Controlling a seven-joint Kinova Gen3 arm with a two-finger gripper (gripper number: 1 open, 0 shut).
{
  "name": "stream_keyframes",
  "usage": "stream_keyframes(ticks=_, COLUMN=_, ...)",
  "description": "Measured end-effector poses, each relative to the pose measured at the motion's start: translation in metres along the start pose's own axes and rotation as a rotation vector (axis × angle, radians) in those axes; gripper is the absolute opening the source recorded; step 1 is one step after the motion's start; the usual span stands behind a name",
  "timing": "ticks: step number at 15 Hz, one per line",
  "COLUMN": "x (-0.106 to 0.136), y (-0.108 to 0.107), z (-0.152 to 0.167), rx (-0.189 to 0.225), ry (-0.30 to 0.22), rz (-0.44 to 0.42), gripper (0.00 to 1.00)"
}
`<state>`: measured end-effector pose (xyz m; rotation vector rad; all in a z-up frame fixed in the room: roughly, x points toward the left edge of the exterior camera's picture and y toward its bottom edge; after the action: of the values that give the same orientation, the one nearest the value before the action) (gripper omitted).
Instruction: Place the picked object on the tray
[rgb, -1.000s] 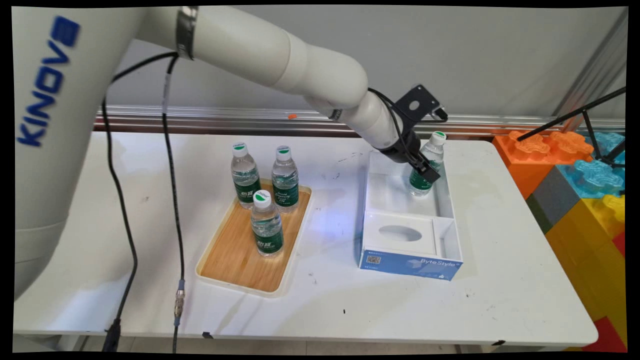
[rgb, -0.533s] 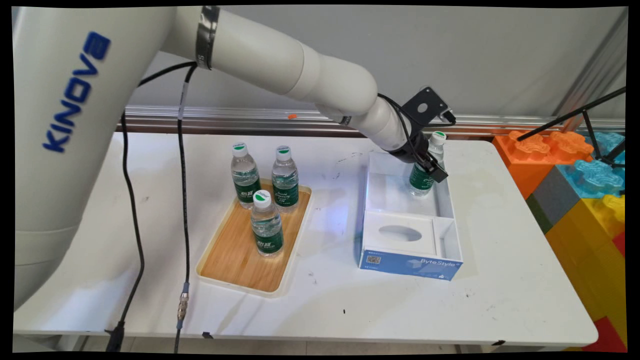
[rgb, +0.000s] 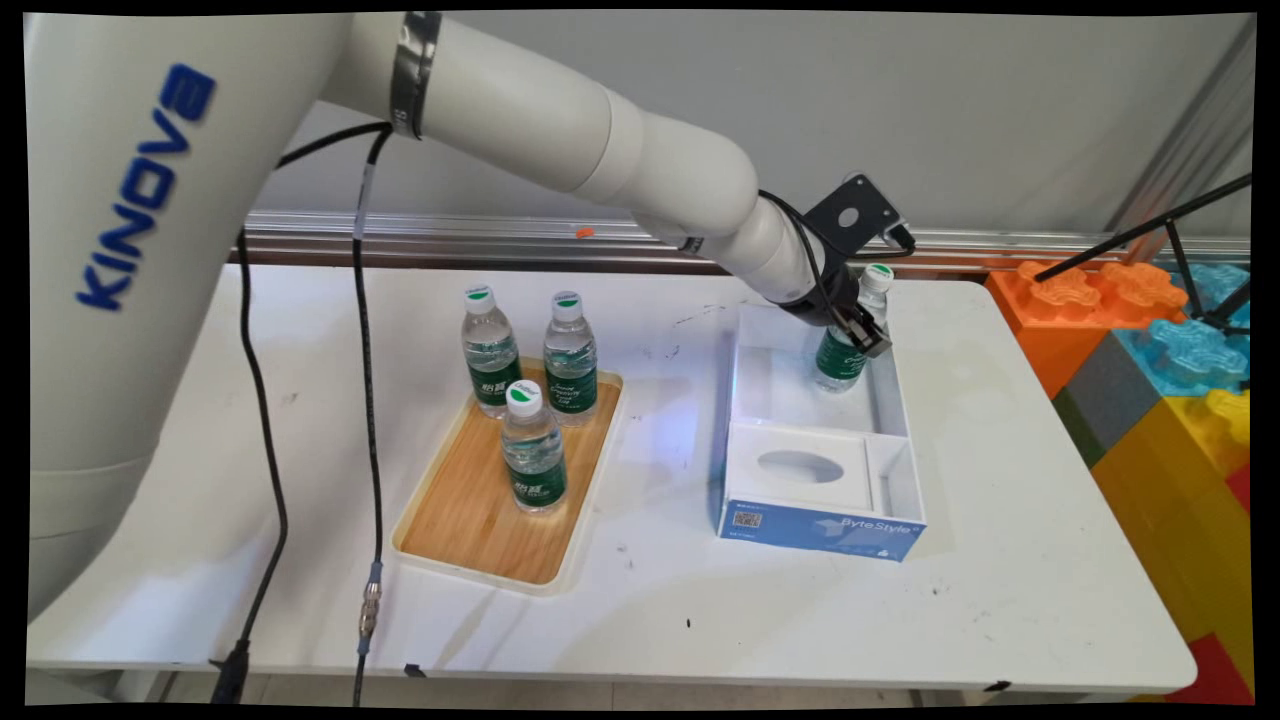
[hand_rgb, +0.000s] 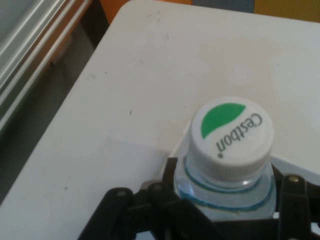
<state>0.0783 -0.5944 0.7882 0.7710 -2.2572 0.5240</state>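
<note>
The pincer is clamped on the shoulder of a water bottle standing upright in the white box's far compartment, a grip that steadies it, apart from the tray.

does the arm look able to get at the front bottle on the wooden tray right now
Probably not at once: the end effector is closed around the bottle in the box. The front bottle on the wooden tray stands unobstructed, cap and near side clear.
</note>
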Motion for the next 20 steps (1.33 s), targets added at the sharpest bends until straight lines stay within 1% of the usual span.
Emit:
stream_keyframes(ticks=6, x=0.026, y=0.011, z=-0.042, rx=0.011, ry=0.020, rz=-0.018, gripper=0.00)
stream_keyframes(ticks=8, x=0.037, y=0.016, z=-0.066, rx=0.011, ry=0.020, rz=-0.033, gripper=0.00)
stream_keyframes(ticks=13, x=0.058, y=0.023, z=-0.146, rx=0.012, ry=0.008, rz=-0.050, gripper=0.00)
stream_keyframes(ticks=15, x=0.060, y=0.024, z=-0.182, rx=0.019, ry=0.015, rz=-0.055, gripper=0.00)
stream_keyframes(ticks=17, x=0.056, y=0.026, z=-0.215, rx=0.022, ry=0.023, rz=-0.046, gripper=0.00)
stream_keyframes(ticks=20, x=0.040, y=0.024, z=-0.262, rx=0.011, ry=0.029, rz=-0.022, gripper=0.00)
